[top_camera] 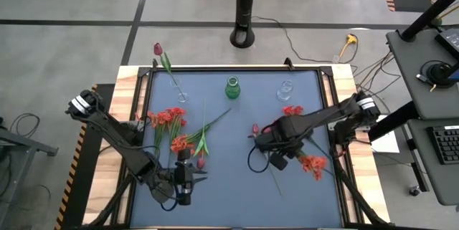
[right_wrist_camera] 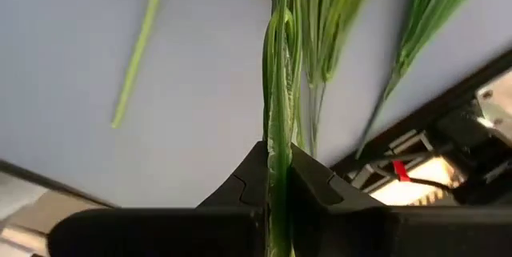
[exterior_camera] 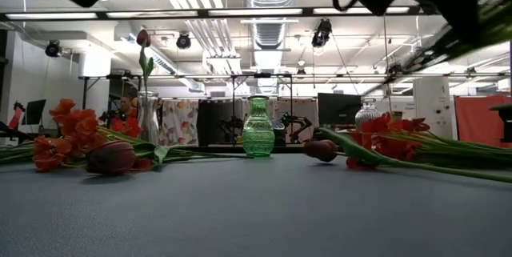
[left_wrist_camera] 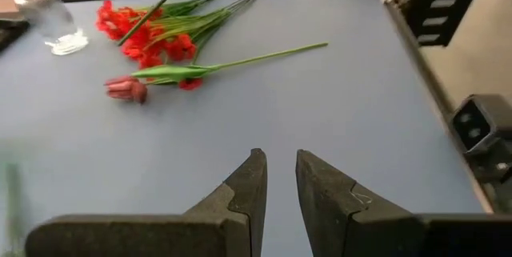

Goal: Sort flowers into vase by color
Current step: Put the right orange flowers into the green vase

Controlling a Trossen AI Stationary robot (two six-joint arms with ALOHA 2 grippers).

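From overhead we look straight down on the whole surface [top_camera: 237,180], at its level we face the green vase [exterior_camera: 258,126] both views share, and the wrist cameras sit close.

Three vases [top_camera: 232,88] are standing in a row along the bench's [top_camera: 237,201] far side; flowers [top_camera: 166,119] are lying left and right of centre, one stem standing in the leftmost vase.

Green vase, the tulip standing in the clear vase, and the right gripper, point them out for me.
green vase [exterior_camera: 258,129], low view, its belly.
tulip [exterior_camera: 143,38], low view, its bud.
right gripper [right_wrist_camera: 278,169], right wrist view, between fingertips pinching a stem.
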